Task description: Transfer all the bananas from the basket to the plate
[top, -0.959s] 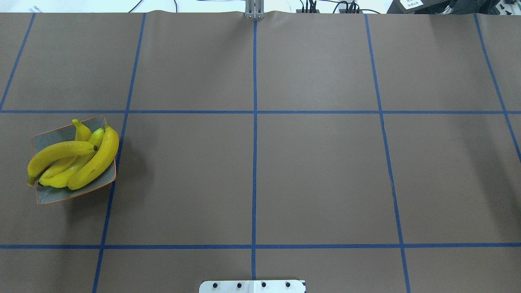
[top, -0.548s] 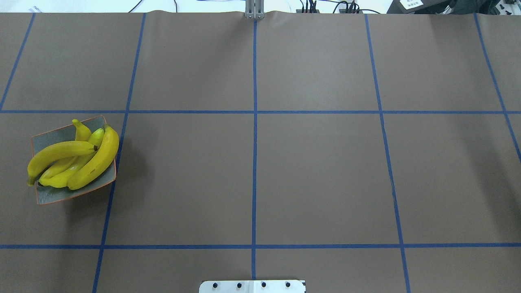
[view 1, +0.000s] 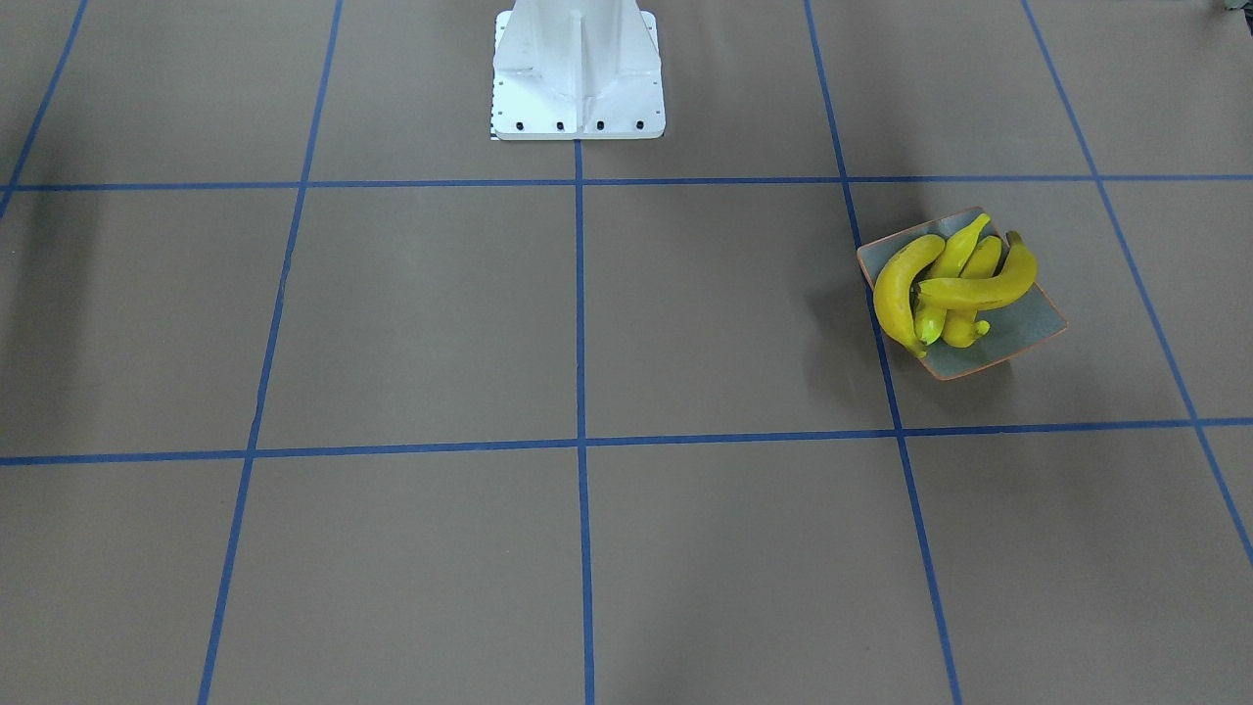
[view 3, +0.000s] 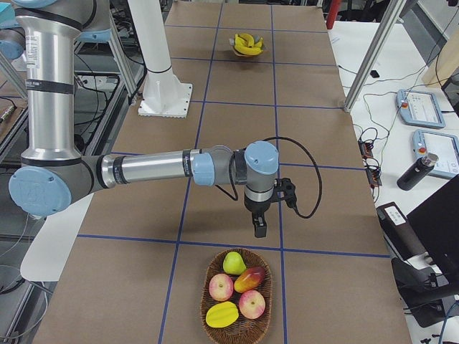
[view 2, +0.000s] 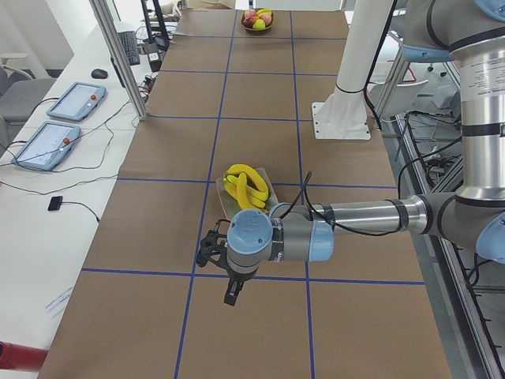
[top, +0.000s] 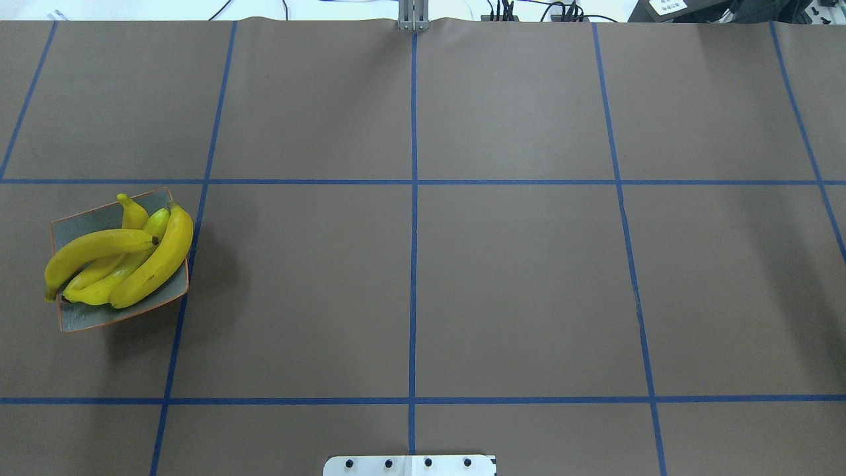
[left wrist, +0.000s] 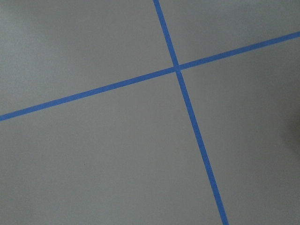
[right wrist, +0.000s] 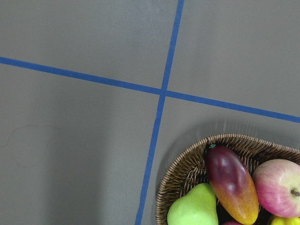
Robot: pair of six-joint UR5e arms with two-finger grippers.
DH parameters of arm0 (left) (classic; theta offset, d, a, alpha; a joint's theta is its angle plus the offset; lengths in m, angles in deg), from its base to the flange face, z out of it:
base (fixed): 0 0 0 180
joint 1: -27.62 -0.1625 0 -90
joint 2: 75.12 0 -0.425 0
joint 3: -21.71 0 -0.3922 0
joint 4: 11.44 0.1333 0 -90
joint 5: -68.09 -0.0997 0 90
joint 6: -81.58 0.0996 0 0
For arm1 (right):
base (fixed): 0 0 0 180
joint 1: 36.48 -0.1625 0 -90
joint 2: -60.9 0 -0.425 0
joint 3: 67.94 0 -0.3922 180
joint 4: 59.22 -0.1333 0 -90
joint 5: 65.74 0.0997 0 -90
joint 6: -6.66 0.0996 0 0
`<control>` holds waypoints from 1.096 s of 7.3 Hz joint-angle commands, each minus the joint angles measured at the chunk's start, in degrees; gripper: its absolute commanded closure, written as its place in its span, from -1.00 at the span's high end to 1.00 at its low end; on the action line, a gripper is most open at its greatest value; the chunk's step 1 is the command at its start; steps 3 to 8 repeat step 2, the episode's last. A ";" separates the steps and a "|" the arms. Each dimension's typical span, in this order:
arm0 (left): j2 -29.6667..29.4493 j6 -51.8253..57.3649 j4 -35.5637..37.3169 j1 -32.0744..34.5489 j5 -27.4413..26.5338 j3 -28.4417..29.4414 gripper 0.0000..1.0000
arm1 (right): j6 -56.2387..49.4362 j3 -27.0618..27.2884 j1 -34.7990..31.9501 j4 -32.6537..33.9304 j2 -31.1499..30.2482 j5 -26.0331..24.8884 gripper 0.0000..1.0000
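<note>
Lying piled: four bright yellow bananas [top: 142, 271] on grey-green, orange-rimmed plate [top: 82, 316] | left tool [view 2: 230, 298], right tool [view 3: 259, 229]: opening cannot tell

Four yellow bananas [top: 155, 261] lie heaped on a square grey plate [top: 82, 317] with an orange rim, far to the left on the brown table cover [top: 515, 284]. Blue tape lines [top: 413, 264] divide the cover into squares. A white bolted base plate [top: 410, 465] sits at the near edge, centre; a grey post [top: 413, 16] stands at the far edge
</note>
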 commanded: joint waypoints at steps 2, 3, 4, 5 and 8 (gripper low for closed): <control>0.54 0.00 -0.02 -0.08 -0.02 0.21 0.99 | 0.00 0.06 -0.09 0.00 -2.42 -0.39 1.00; 0.54 0.00 -0.02 -0.08 -0.02 0.21 0.99 | 0.00 0.06 -0.09 0.00 -2.42 -0.39 1.00; 0.54 0.00 -0.02 -0.08 -0.02 0.21 0.99 | 0.00 0.06 -0.09 0.00 -2.42 -0.39 1.00; 0.54 0.00 -0.02 -0.08 -0.02 0.21 0.99 | 0.00 0.06 -0.09 0.00 -2.42 -0.39 1.00; 0.54 0.00 -0.02 -0.08 -0.02 0.21 0.99 | 0.00 0.06 -0.09 0.00 -2.42 -0.39 1.00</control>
